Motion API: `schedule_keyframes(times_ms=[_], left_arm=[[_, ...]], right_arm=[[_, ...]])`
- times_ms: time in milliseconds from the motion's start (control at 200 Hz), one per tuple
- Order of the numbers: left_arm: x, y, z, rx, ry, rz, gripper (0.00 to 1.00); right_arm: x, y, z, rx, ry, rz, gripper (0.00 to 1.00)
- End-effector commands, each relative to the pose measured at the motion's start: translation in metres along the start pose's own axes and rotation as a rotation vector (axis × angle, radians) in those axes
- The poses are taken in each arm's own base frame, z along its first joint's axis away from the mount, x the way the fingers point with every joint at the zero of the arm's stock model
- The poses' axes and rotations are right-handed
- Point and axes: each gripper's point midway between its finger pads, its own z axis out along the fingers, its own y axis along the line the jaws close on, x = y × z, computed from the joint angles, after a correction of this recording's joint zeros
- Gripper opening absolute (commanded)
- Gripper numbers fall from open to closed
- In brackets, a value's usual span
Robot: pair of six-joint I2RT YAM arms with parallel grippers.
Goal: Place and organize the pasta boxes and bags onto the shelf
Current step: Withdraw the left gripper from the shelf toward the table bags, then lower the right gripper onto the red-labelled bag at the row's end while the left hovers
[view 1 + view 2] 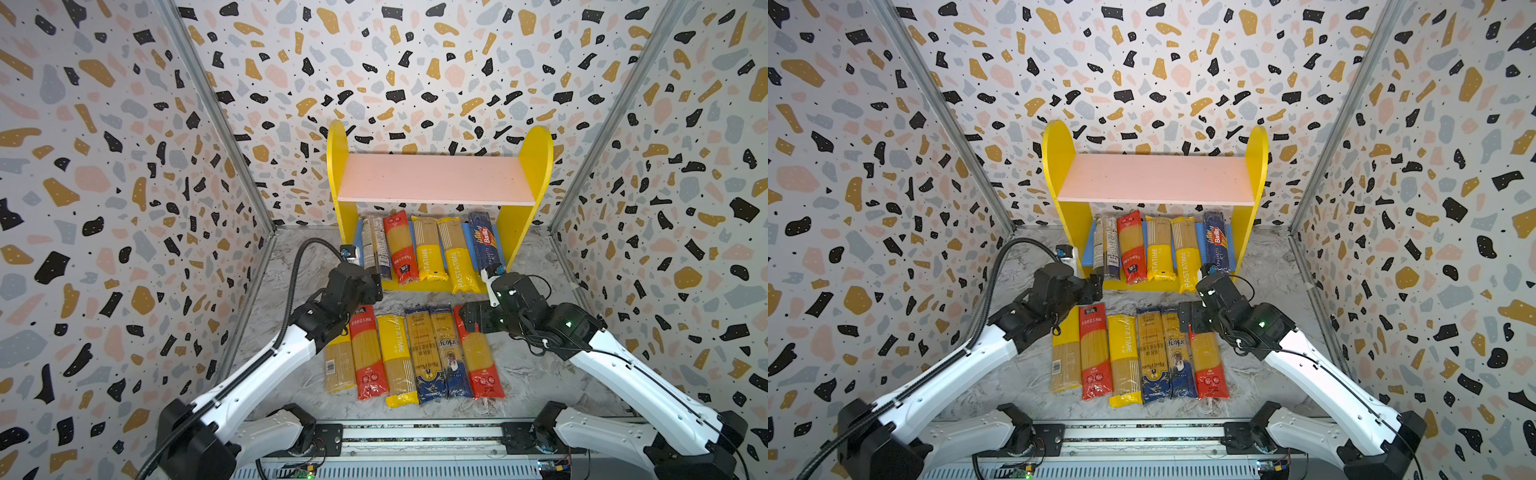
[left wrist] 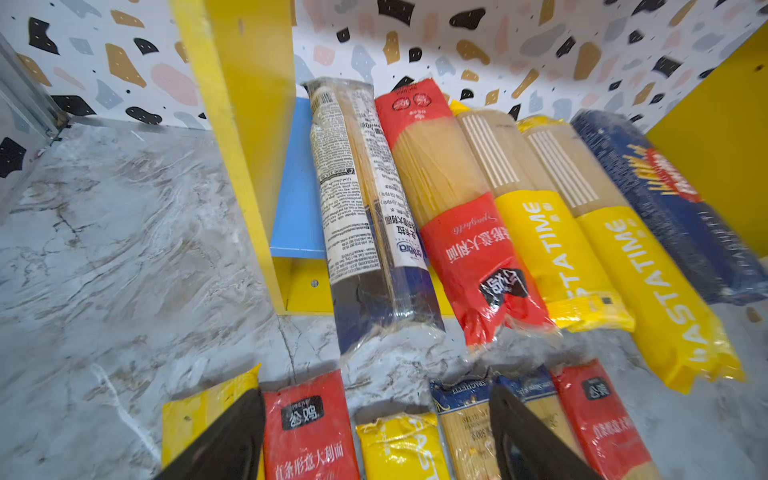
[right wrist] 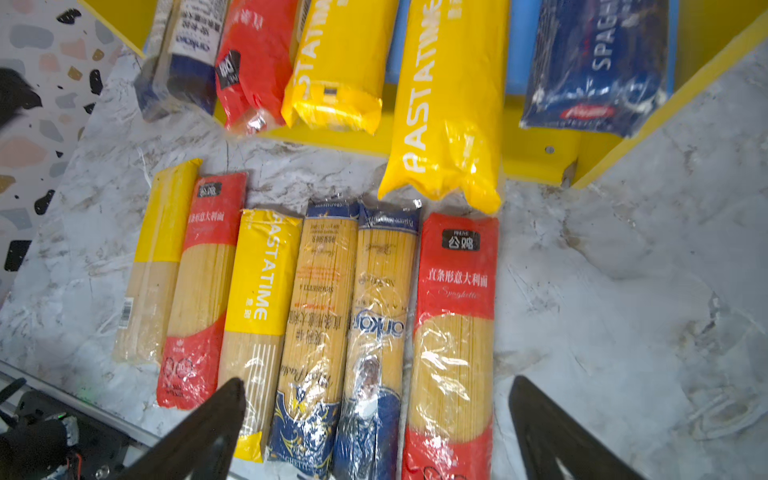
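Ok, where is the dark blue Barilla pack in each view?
In both top views: Barilla pack ends the shelf row, next to the right side panel.
Left wrist: the pack lies beside that panel.
Right wrist: its near part shows, beside the panel.
Shared landmark: the overhanging PASTATIME pack beside it.

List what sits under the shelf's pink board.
Five spaghetti packs lie side by side on the blue lower board, front ends overhanging. They cover most of that board; only strips show between them.

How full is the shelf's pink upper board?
Empty: the pink upper board is bare in both top views; the shelved pasta packs all lie on the blue lower board.
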Motion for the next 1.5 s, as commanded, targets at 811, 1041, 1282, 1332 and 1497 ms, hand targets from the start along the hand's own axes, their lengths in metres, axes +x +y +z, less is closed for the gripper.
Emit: schedule_keyframes(times_ms=[811,1041,1282,1332,1497], left_arm=[[0.16,-0.003,-0.036,0.112,0.119,-0.076,0.82],[0.151,-0.017,-0.038,0.128,0.079,-0.038,0.83],[0.144,-0.021,-0.035,0.109,0.068,0.017,0.84],[0.143,-0.023,-0.034,0.11,0.069,0.027,0.84],[0.139,-0.027,-0.033,0.114,0.063,0.049,0.92]], right_arm=[[0.137,-0.06,0.053,0.173,0.214,0.185,0.95],[0.154,-0.063,0.075,0.207,0.273,0.181,0.95],[0.164,-0.066,0.094,0.213,0.316,0.178,0.96],[0.168,-0.067,0.098,0.217,0.329,0.173,0.96],[0.178,-0.073,0.104,0.253,0.364,0.166,0.97]])
